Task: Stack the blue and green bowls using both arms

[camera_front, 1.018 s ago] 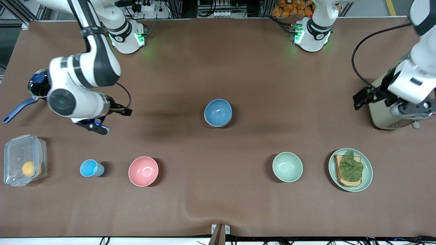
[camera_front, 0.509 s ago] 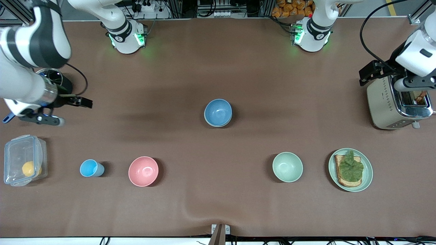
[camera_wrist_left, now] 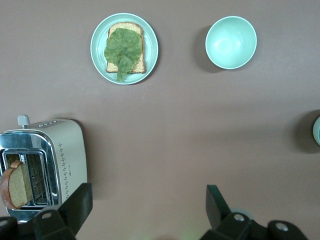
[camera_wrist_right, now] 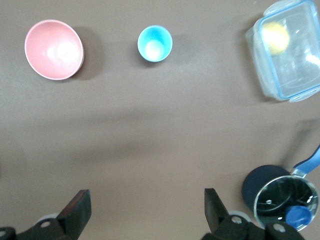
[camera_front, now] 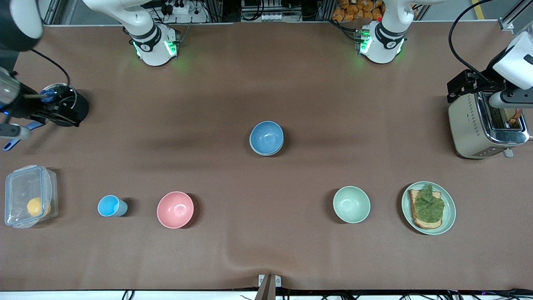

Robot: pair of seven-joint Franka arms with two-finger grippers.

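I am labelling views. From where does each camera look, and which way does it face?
Front: high across the table, facing the bases; blue bowl mid-table; left arm, right arm at edges.
Left wrist: on that arm, looking down past open left tool at toaster, plate.
Right wrist: on that arm, looking down past open right tool at pink bowl, cup.
Shared: front and left wrist show the toaster.
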